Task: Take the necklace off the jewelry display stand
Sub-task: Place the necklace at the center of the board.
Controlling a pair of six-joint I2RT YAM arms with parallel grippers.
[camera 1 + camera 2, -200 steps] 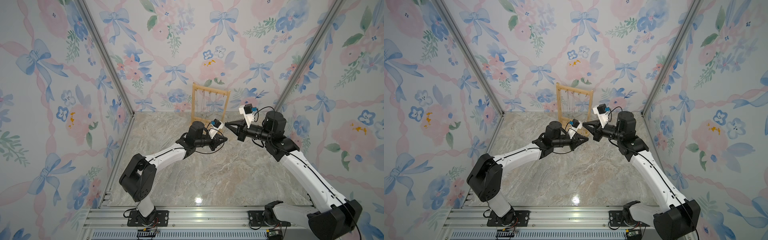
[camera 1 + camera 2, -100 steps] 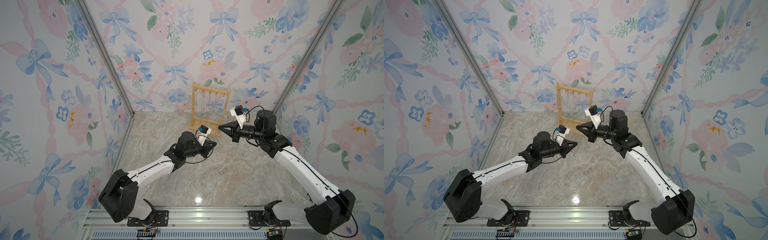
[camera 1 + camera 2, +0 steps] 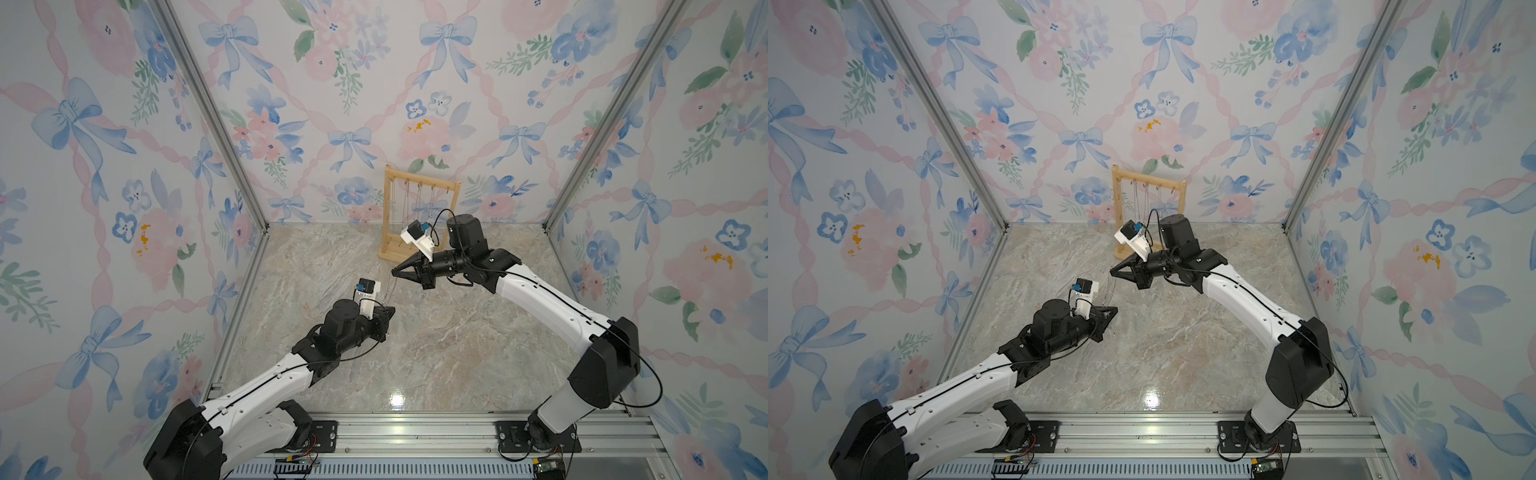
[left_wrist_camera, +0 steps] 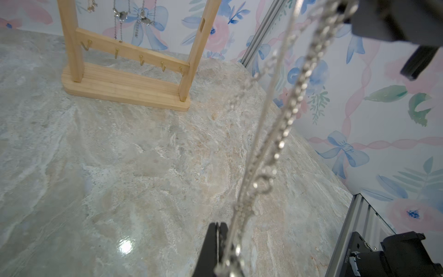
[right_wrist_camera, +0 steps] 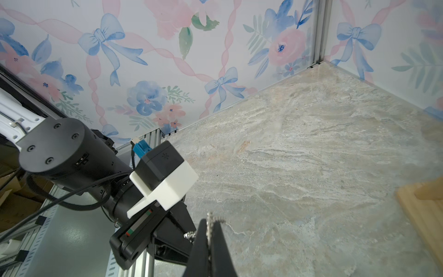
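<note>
**Top views:** a stereo pair set high above the front rail point(image 3: 415, 432), angled down toward the back wall, distant. Both held the whole marble floor point(image 3: 457, 353), both arms and the wooden stand point(image 3: 424, 176).

**Left wrist view:** sat low and close, aimed at the stand's base point(image 4: 124, 86), with the necklace point(image 4: 293, 108) strung just before the lens.

**Right wrist view:** sat close, aimed across the left arm point(image 5: 55, 146) toward the left wall. It shared the floor and a corner of the stand's base point(image 5: 426, 215) with the left wrist view.
</note>
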